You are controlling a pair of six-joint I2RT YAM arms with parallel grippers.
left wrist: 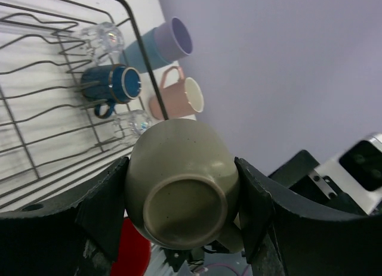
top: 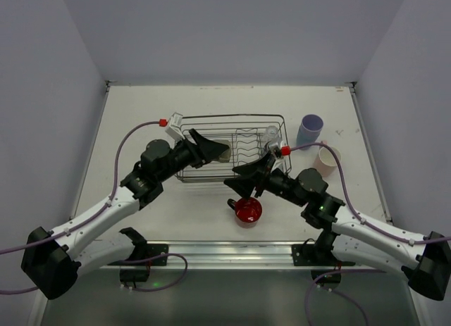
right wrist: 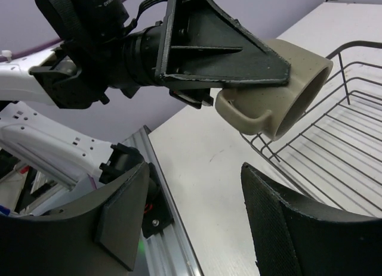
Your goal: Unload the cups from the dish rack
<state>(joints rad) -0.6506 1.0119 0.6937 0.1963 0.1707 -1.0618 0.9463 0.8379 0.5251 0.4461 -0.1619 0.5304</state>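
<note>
My left gripper [top: 211, 150] is shut on the small olive-beige cup [left wrist: 179, 174] and holds it on its side over the left part of the dish rack [top: 239, 117]. In the right wrist view the cup [right wrist: 292, 79] hangs just above the rack's near corner [right wrist: 352, 139]. My right gripper [top: 245, 177] is open and empty, in front of the rack and above the red handled mug [top: 247, 210], which stands on the table. A dark blue cup [left wrist: 113, 84] and two clear glasses [left wrist: 101, 37] [left wrist: 132, 122] lie at the rack's right end.
A lavender tumbler [top: 310, 130] and a pink cup [top: 328, 159] stand on the table right of the rack. The white object with a red plug near the rack's far left corner is my left wrist camera. Grey walls enclose the table.
</note>
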